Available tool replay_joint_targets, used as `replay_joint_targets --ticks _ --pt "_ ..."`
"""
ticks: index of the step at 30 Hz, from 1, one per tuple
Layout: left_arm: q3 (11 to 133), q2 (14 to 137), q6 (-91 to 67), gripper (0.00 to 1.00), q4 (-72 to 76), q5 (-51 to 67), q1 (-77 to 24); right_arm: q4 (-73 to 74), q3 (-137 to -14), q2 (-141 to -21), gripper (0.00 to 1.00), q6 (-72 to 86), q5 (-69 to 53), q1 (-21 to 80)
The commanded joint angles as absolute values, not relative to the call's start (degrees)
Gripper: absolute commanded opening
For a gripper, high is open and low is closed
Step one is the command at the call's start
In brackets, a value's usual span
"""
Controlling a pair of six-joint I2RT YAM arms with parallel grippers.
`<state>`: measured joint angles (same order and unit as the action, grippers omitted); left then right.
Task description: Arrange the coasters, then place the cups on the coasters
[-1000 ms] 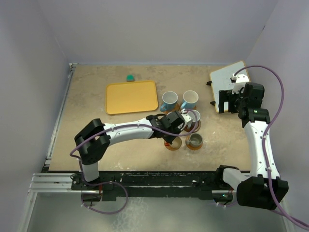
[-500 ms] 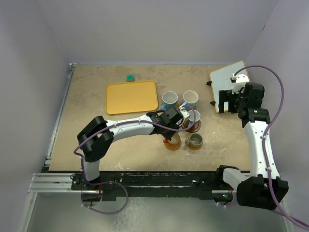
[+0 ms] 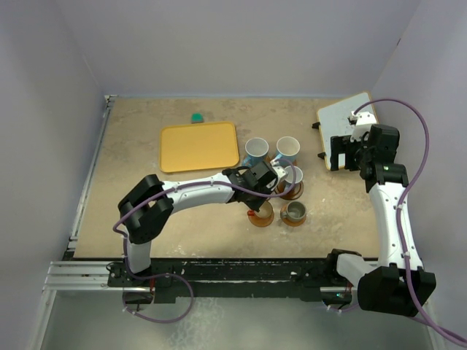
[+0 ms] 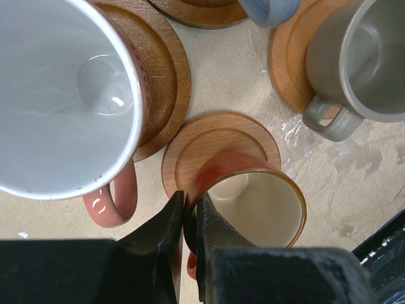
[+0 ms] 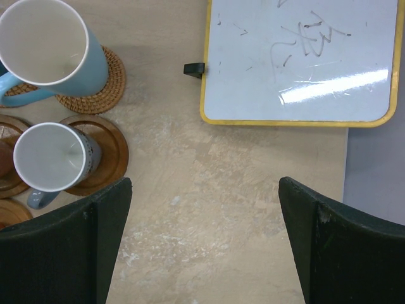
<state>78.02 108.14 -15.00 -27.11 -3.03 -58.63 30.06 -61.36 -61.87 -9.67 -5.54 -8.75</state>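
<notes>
The orange-brown cup [image 4: 259, 209] is clamped by its rim in the left gripper [image 4: 190, 212] over a plain coaster [image 4: 218, 136], near the front edge of the tabletop [image 3: 146, 211]; the right gripper [image 5: 204, 209] is held wide open, empty.

**A robot test cell in a lab**

Plain lilac-grey walls [image 3: 241, 44] box in the counter [image 3: 131, 168] on its left, far and right sides, as in a built enclosure rather than a lived-in room. Along the near edge runs an aluminium rail [image 3: 80, 273] with two robot arms bolted to it, the left arm [image 3: 190, 193] and the right arm [image 3: 390, 211], each trailing a purple cable [image 3: 427, 138]. A few household things sit straight on the stone-patterned surface: a yellow tray [image 3: 199, 146], cups [image 3: 287, 149] on coasters [image 4: 215, 136], and at the far right a small yellow-framed whiteboard [image 5: 297, 57] with faint marker scribbles.
</notes>
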Motion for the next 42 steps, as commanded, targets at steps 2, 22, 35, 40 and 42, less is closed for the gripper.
replay_joint_targets --ticks 2,22,35,40,42 --pt "80.3 108.1 -16.8 0.03 -25.6 -1.9 -58.0 28.6 -61.4 -61.1 1.00 -10.5 -6.3 -9.1" --pt "80.1 109.6 -16.6 0.12 -25.8 -0.7 -57.9 28.6 -61.4 -61.1 1.00 -10.6 -6.3 -9.1" --pt "80.3 107.6 -15.6 0.20 -26.3 -0.4 -57.9 28.6 -61.4 -61.1 1.00 -10.6 -6.3 -9.1" --pt "80.0 105.5 -15.3 0.23 -26.4 -0.4 -57.9 28.5 -61.4 -61.1 1.00 -10.6 -6.3 -9.1" --pt "79.9 104.7 -15.1 0.24 -26.4 -0.2 -57.9 28.5 -61.4 -61.0 1.00 -10.6 -6.3 -9.2"
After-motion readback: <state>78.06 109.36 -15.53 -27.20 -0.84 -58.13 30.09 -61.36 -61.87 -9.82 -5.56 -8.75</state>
